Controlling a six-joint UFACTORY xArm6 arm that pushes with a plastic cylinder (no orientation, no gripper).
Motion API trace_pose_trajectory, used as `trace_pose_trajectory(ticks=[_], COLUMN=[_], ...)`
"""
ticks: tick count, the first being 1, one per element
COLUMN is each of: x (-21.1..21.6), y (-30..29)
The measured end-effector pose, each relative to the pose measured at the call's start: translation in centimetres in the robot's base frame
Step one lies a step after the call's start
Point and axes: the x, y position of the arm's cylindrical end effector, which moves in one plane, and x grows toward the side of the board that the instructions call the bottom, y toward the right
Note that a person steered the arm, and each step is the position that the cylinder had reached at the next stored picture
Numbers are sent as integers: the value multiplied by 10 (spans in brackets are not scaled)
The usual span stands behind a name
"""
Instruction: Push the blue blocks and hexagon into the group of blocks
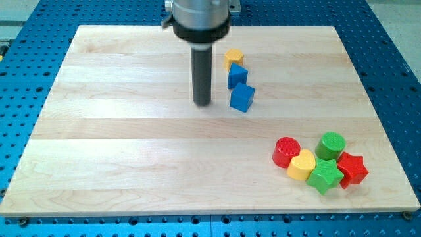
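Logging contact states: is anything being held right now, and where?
Nothing is held. My tip stands apart, to the view's left of the two blue blocks and yellow hexagon.

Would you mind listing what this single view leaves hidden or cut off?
- The arm above the rod mount: cut off by the view's top.
- My tip: whether it touches the board cannot be told.
- The upper blue block: its lower part is hidden by the lower blue block.
- The yellow hexagon: its base is hidden by the upper blue block.
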Motion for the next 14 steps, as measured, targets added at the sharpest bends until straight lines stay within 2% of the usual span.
trace_pose_trajectory(ticks=[1, 2, 3, 4, 5, 6, 7, 8, 9, 10, 11, 12, 14], x=[-74, -104, -63, 1, -5, -57, -26, 49, 33, -22, -7, 63, 94], y=[26, 57, 84, 83, 91, 71, 14, 25, 24, 8, 52, 71, 94])
